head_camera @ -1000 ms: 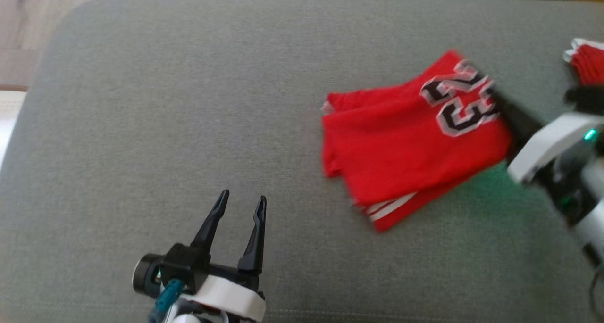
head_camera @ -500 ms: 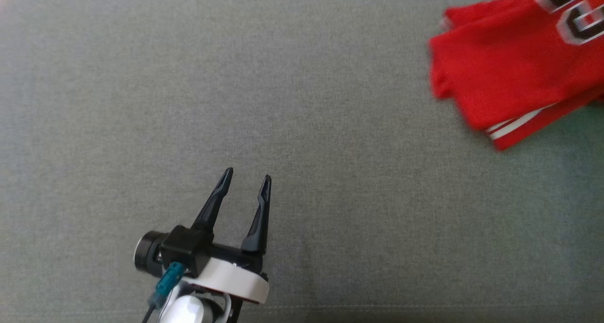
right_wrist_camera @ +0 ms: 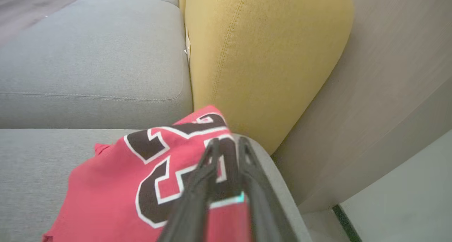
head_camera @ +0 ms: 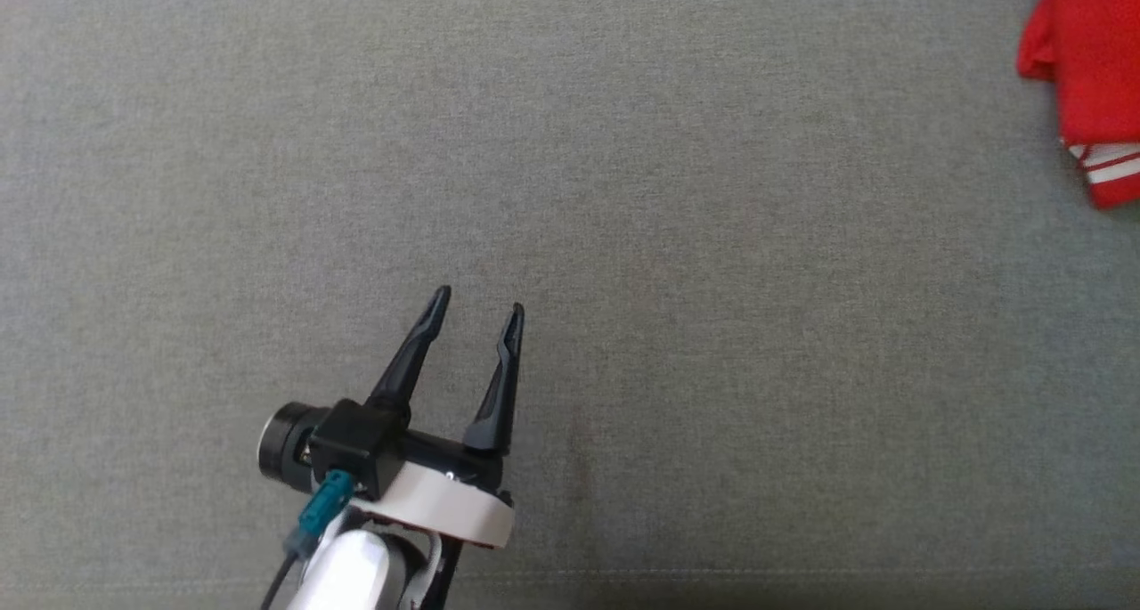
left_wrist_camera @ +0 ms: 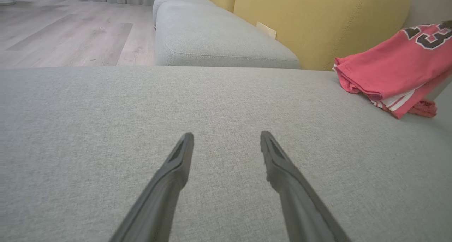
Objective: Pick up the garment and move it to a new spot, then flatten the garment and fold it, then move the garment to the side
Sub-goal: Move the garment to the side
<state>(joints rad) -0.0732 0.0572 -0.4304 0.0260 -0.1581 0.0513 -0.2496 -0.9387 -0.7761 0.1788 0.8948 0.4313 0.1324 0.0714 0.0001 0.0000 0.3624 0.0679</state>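
The garment (head_camera: 1091, 67) is a folded red jersey with black-and-white numerals, cut off by the right edge of the head view. It rests on the grey sofa seat (head_camera: 623, 191). In the right wrist view my right gripper (right_wrist_camera: 229, 142) has its fingers nearly together, opening on the garment (right_wrist_camera: 106, 192) at the numeral, close to the seat's end. In the left wrist view the garment (left_wrist_camera: 392, 69) rises at its far right side. My left gripper (head_camera: 479, 305) stands open over bare seat, far left of the garment, and holds nothing (left_wrist_camera: 226, 136).
A yellow back cushion (right_wrist_camera: 261, 58) stands just behind the garment, and it also shows as the yellow cushion (left_wrist_camera: 317, 19). A second grey seat (left_wrist_camera: 212, 33) lies beyond, with wooden floor (left_wrist_camera: 70, 30) to its left. The seat's end drops off beside a pale panel (right_wrist_camera: 388, 93).
The head picture has shifted as the camera moved. Relative to my left gripper, the garment has travelled right, to the picture's right edge. The left gripper stays open.
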